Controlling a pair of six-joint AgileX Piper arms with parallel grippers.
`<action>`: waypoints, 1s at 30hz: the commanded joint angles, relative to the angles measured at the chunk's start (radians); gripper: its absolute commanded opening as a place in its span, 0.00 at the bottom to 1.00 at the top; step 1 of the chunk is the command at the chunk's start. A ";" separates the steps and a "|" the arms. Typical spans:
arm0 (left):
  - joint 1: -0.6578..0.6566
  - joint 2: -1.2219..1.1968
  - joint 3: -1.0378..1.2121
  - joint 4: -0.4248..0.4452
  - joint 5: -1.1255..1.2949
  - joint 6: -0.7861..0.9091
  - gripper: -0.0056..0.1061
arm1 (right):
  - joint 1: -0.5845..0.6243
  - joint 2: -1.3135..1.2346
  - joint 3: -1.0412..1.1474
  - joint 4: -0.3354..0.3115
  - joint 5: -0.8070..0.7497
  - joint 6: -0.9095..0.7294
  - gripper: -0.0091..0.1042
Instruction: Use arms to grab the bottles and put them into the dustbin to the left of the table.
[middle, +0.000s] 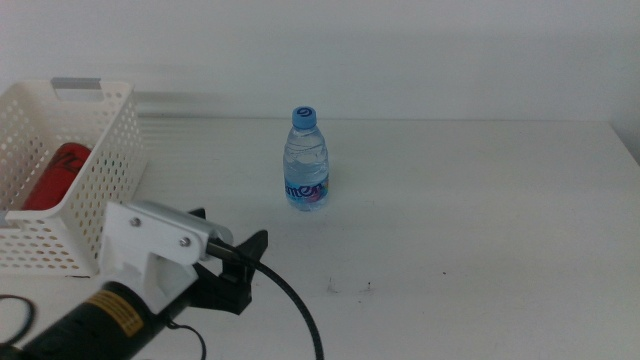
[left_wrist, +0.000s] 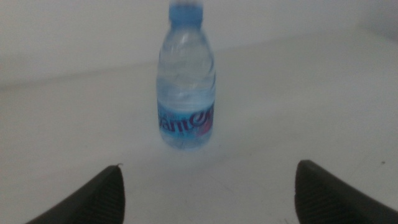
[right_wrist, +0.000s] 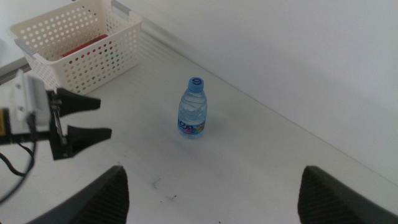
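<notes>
Left gripper (middle: 240, 268): nearest item, low at the near left of the table (middle: 480, 220). Jaws spread wide and holding nothing; in the left wrist view they frame the bottle with open space on both sides.

Right gripper (right_wrist: 211, 193): waiting high and back, out of the middle view. Jaws spread apart, empty.

Water bottle (middle: 307, 160): small, clear, blue cap, upright and alone at mid-table, well apart from your left jaws and farther off than them.

Dustbin (middle: 110, 130): white perforated basket at the far left of the table. A red can (middle: 55, 175) lies inside. No yellow tea bottle can be seen; whether it lies hidden in the basket cannot be told.

Step in hand: by my judgement, you are on the approach to the last bottle on the table, grasp not yet made.

Next move: you would need to carry the left gripper forward until the jaws stand either side of the bottle's body, below the cap, then close. Keep the advance centred; a glancing jaw could tip so light an upright bottle.
</notes>
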 joint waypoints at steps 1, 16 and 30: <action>-0.003 0.073 0.011 -0.018 -0.123 -0.030 0.89 | 0.002 -0.002 -0.006 -0.002 -0.001 -0.006 0.90; 0.001 0.360 -0.163 -0.091 -0.276 0.008 0.89 | 0.002 -0.002 -0.006 -0.002 -0.001 -0.006 0.90; 0.009 0.418 -0.318 -0.075 -0.080 0.042 0.89 | 0.002 -0.002 -0.006 -0.002 -0.001 -0.006 0.90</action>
